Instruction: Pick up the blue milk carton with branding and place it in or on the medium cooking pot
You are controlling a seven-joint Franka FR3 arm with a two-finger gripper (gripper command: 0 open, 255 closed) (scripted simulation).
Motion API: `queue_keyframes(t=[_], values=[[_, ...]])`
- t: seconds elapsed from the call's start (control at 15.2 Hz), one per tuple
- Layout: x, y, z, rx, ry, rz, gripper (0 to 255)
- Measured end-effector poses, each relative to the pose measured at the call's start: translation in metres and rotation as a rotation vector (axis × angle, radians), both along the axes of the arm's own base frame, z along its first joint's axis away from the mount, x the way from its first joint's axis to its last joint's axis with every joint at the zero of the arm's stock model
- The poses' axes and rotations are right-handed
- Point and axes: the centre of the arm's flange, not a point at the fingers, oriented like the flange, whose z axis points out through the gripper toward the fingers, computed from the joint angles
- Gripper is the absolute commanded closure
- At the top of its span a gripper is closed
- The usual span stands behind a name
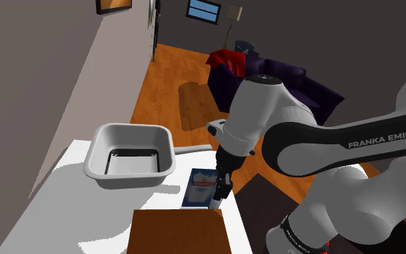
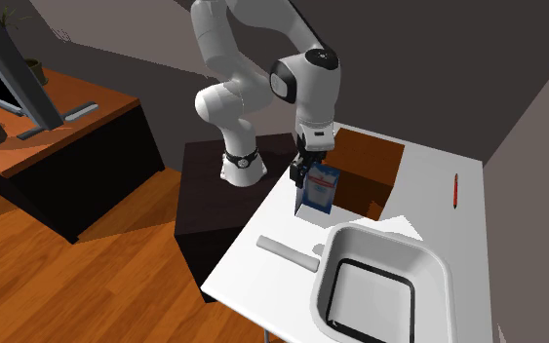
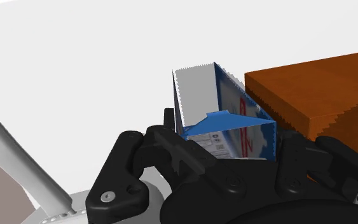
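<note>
The blue and white milk carton [image 1: 200,186] [image 2: 321,187] [image 3: 228,121] stands upright on the white table [image 1: 64,209], beside a brown box. My black gripper [image 1: 221,189] [image 2: 304,173] [image 3: 231,128] comes down over the carton's top, and its two fingers press against the carton's opposite sides. The cooking pot [image 1: 96,155] [image 2: 379,234] is a pale grey, squarish pan with nothing inside, a short way off toward the shoulder view's left. Its long handle [image 1: 194,148] [image 2: 287,250] [image 3: 18,159] points toward the carton and the gripper.
A brown wooden box [image 1: 176,231] [image 2: 370,166] [image 3: 311,89] lies right next to the carton. A red pen [image 2: 455,190] rests near the table's wall edge. A dark sofa [image 1: 295,86] and a desk [image 2: 58,127] stand off the table.
</note>
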Motion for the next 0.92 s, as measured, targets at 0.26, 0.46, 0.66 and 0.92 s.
queue_keyframes(t=[0.26,0.46,0.66,0.92], values=[[-0.001,0.000,0.006,0.000,0.001,0.000,255],[0.001,0.000,0.021,-0.001,0.001,0.000,255],[0.000,-0.001,0.036,-0.001,0.001,-0.001,255],[-0.001,0.000,0.057,-0.001,0.001,0.000,255]])
